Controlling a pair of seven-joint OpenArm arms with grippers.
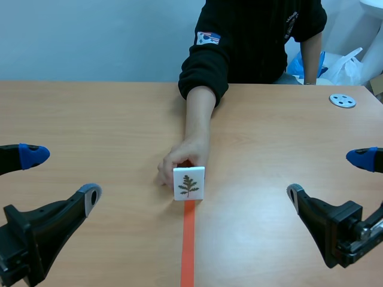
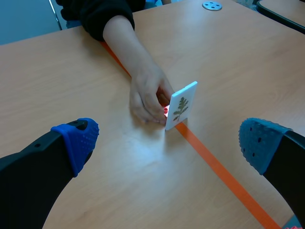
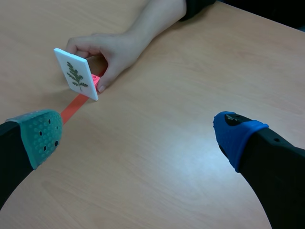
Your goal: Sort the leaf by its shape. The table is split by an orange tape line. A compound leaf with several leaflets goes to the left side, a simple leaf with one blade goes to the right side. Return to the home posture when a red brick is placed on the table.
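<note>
My left fingers [image 1: 84, 200] sit low at the left edge of the scene view, spread wide apart with nothing between them. One blue pad is higher at the frame's left edge, and the grey-tipped finger is nearer the lower left corner. My right fingers [image 1: 297, 201] mirror them at the lower right, also spread and holding nothing. Both pairs are well apart from the card.

The leaf card [image 1: 188, 183] stands upright on the table [image 1: 90, 119] at the middle of the frame. It sits right at the far end of the orange tape line [image 1: 188, 245], which runs from the card down to the bottom edge. The card is white and shows a green leaf with many small leaflets along one stem (a feathery sprig).

A person's hand [image 1: 179, 158] reaches in from the top of the frame and holds the card from behind. A black sleeve [image 1: 206, 72] is pushed up on the forearm.

From my left wrist, the leaf card [image 2: 182, 106] is ahead of my left fingers [image 2: 78, 143], and the hand [image 2: 147, 95] is touching its back. A small red piece [image 2: 166, 110] shows at the card's foot under the person's fingertips (I cannot tell what it is).

From my right wrist, the card [image 3: 76, 74] stands ahead of my right fingers [image 3: 233, 136], off toward the grey-green pad's side.

A grey disc [image 1: 342, 100] lies on the table at the upper right of the scene view.
</note>
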